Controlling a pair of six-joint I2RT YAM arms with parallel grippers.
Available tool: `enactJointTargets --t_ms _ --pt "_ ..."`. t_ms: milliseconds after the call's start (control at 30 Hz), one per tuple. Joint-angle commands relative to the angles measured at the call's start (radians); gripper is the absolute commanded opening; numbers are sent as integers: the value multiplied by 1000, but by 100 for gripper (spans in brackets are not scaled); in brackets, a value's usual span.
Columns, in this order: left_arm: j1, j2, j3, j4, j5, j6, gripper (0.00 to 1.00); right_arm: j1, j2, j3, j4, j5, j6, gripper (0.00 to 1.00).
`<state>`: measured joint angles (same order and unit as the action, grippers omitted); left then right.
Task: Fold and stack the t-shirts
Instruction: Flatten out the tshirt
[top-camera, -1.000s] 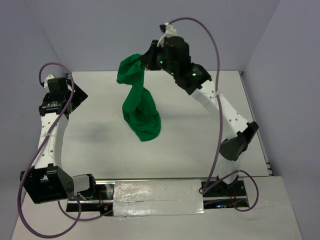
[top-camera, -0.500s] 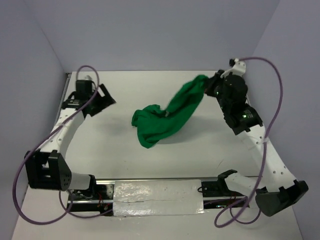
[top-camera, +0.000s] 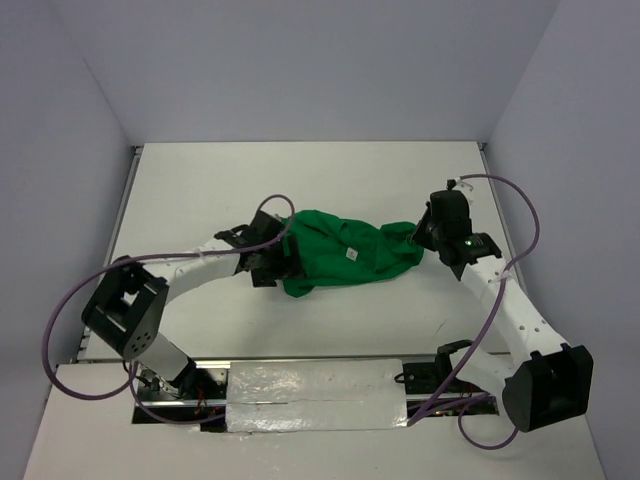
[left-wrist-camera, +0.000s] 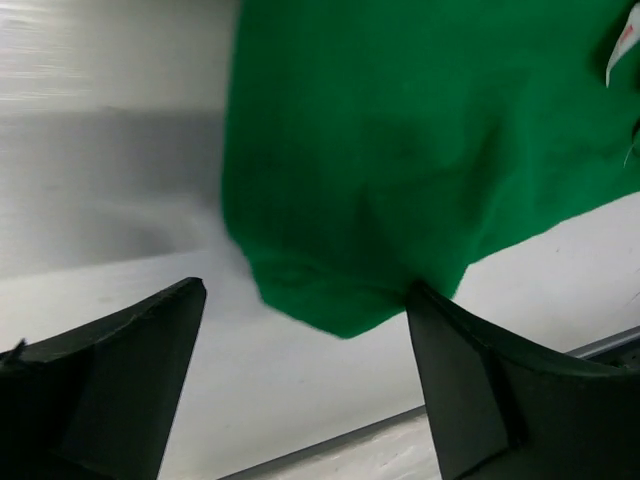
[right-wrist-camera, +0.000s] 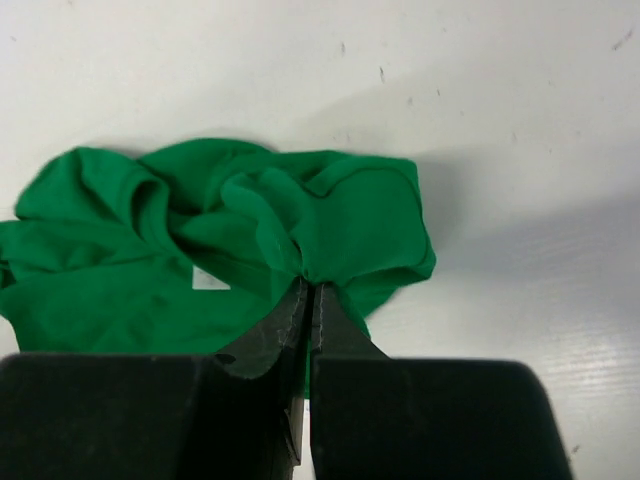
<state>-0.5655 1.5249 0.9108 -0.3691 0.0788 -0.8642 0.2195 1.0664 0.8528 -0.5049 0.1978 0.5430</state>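
Item 1, garment: 1 bright green t-shirt (top-camera: 345, 255) lies crumpled on the white table (top-camera: 200, 185), near its middle, between the 2 arms. It is not folded. The cloth is bunched into a long heap running left to right, and a small white label (top-camera: 351, 255) faces up.

Item 2, left gripper (top-camera: 272, 262): it is low over the table at the left end of the t-shirt. Its 2 fingers are spread wide. In the left wrist view a rounded edge of green cloth sits in the gap between them, unpinched. Contact with the right-hand finger cannot be confirmed.

Item 3, right gripper (top-camera: 425, 235): it is at the right end of the t-shirt. Its fingers are pressed together, pinching a gathered fold of the green cloth, and folds of cloth fan out from the pinch.
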Motion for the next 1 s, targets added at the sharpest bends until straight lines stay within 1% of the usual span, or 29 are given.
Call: enactJointTargets --t_ms 0,33,100,133,167,200,233,267,333,400,433,500,533,567,600,633,667,700,733,800,833,867,900,933,967 --pt "-48 55 37 110 -30 -79 94 -5 -6 63 55 -1 9 0" --pt "-50 85 48 130 -36 -87 92 -3 -3 75 54 -1 9 0" --pt "-50 110 54 157 -50 -90 77 -8 -2 84 55 -4 8 0" --pt "-50 142 78 144 -74 -90 70 -11 0 95 57 -6 9 0" --pt "-48 156 92 133 -77 -90 48 -12 3 101 58 -20 11 0" --pt "-47 171 106 121 -117 -87 34 -14 3 112 58 -29 12 0" --pt "-42 170 138 90 -149 -73 7 -12 4 141 60 -38 12 0" --pt "-37 163 157 73 -165 -64 0 -12 4 159 60 -50 11 0" --pt "-27 118 218 33 -203 -29 0 -12 6 233 57 -84 3 0" --pt "1 52 275 -39 -290 -4 0 -14 16 296 49 -106 0 0" --pt "15 29 346 -59 -313 35 0 -16 23 364 46 -124 -2 0" --pt "64 -21 430 -88 -369 83 0 -16 55 438 52 -141 3 0" --pt "82 -28 533 -97 -384 137 0 -14 67 515 57 -150 11 0" --pt "117 -29 593 -125 -404 163 0 -16 82 550 60 -155 17 0" --pt "134 -20 720 -145 -409 216 0 -12 105 590 60 -153 32 0" --pt "154 -13 785 -171 -404 241 0 -12 113 659 55 -143 40 0" --pt "186 -2 853 -201 -402 260 0 -15 119 687 54 -133 51 0" --pt "199 9 957 -250 -410 298 0 -16 116 707 58 -126 69 0" --pt "219 8 991 -267 -416 315 0 -19 98 719 80 -112 78 0" --pt "237 -24 1027 -281 -424 349 0 -19 63 685 104 -80 101 0" --pt "249 -43 1016 -275 -421 356 0 -20 17 658 112 -40 104 0" --pt "250 -93 989 -263 -418 363 0 -19 -11 626 115 -14 104 0" --pt "251 -127 887 -205 -412 372 0 -20 -38 541 121 12 113 0" --pt "251 -158 823 -173 -406 372 0 -20 -101 484 126 35 118 2" --pt "251 -217 745 -141 -401 366 0 -20 -135 421 135 57 120 8"
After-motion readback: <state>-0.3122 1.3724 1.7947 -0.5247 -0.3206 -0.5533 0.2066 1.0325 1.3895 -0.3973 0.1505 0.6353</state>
